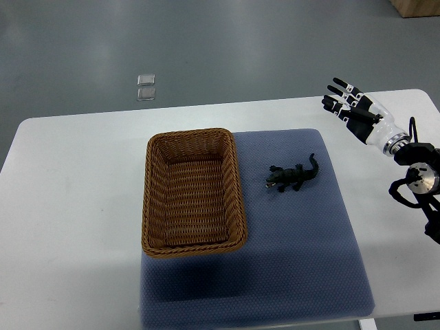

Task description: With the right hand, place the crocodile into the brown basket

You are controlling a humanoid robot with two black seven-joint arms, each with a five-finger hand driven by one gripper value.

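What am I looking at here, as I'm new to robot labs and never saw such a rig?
This is a single picture from a camera looking steeply down from the robot's own side. The black and white thing at the right is the robot's right hand, fingers spread, holding nothing, near the far right corner of the white table. Its left arm is out of the picture. A blue-grey mat lies on the table. On it stands a brown wicker basket with nothing inside, and to its right, apart from it, lies a small dark toy crocodile.
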